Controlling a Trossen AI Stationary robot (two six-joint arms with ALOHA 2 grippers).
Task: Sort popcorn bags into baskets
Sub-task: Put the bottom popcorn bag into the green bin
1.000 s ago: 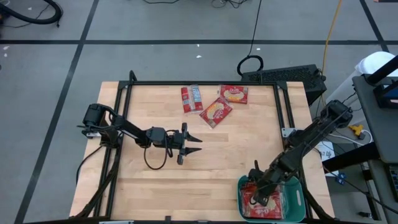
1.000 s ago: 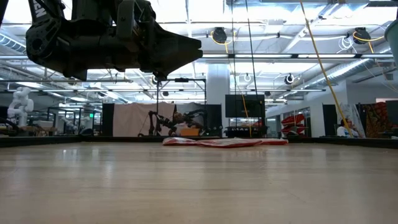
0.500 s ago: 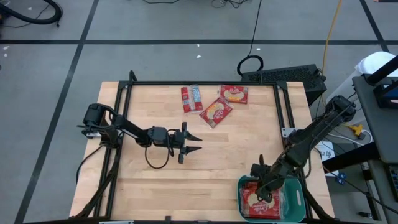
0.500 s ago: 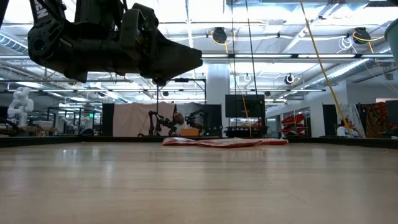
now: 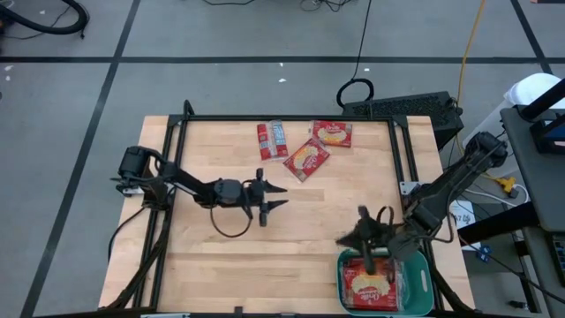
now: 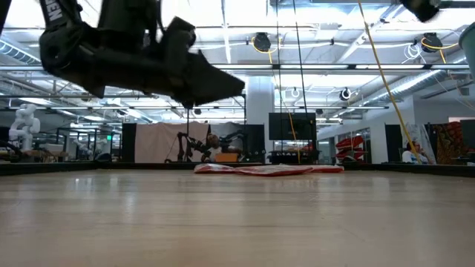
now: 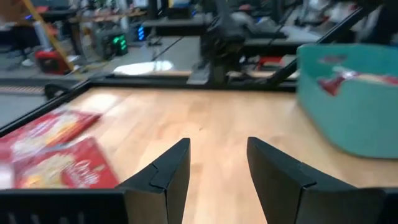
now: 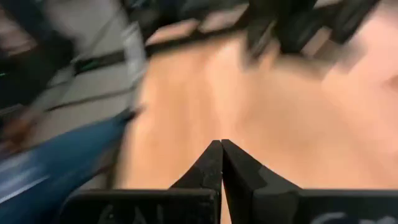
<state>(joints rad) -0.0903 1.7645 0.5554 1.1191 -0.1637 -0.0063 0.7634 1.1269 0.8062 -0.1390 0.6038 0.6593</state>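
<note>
Three red popcorn bags lie flat near the table's far edge: one with a grey-white label (image 5: 272,140), one (image 5: 332,132) and one (image 5: 306,159) with cream ovals. In the low view they show as a flat red heap (image 6: 267,170). The teal basket (image 5: 424,281) stands at the near right corner with red bags (image 5: 369,284) inside. My left gripper (image 5: 281,196) hovers open over mid-table, pointing right; in its wrist view (image 7: 217,162) two bags (image 7: 56,155) and the basket (image 7: 348,99) lie ahead. My right gripper (image 5: 346,240) is shut and empty, just beyond the basket's far left corner (image 8: 221,149).
A black frame rail (image 5: 282,117) runs along the far edge and down both sides of the wooden table. Bare wood stretches between the far bags and the basket. A black box with cables (image 5: 406,110) sits off the far right corner.
My right gripper has risen out of the basket and swung toward the table's left and far side, leaving a bag lying in the basket. My left gripper has shifted slightly toward the far bags and tipped a little, staying open.
</note>
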